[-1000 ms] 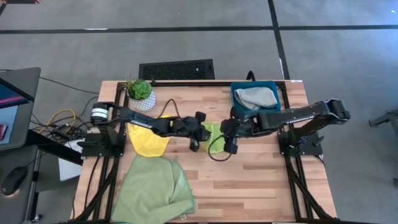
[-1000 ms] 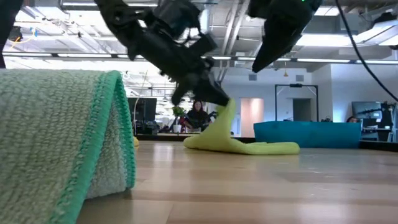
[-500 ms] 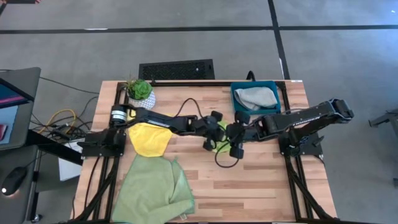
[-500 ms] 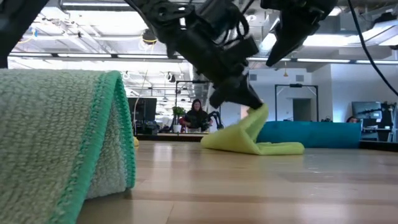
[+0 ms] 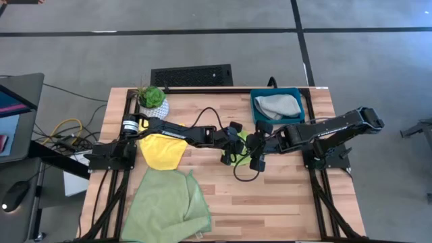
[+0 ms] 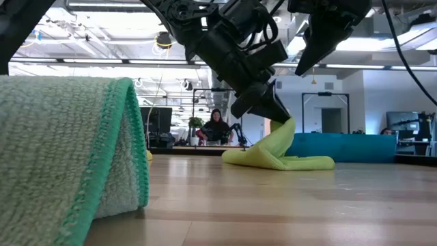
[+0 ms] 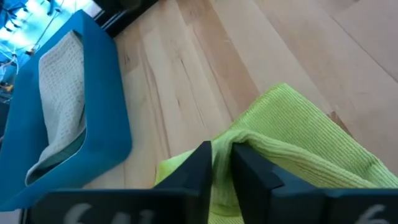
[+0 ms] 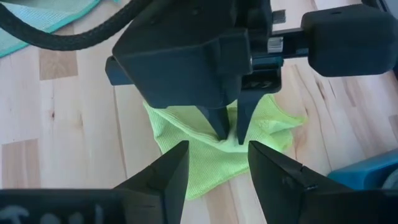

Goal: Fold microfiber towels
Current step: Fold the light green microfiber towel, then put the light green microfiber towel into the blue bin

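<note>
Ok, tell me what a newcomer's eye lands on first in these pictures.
First, the bright lime green towel at mid-table, one edge pulled up into a peak by the left gripper, its fingers pinched on the cloth. The right gripper hovers open just beside it, over the same towel. Next, the large pale green towel bunched at the table's front left, and the teal tray holding a grey towel at the back right.

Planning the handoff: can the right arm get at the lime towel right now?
Probably yes, but crowded. The right tool hangs open just over the lime towel, the left tool beneath it. The left tool pinches a raised fold there, so the free towel beside that pinch is the opening.
</note>
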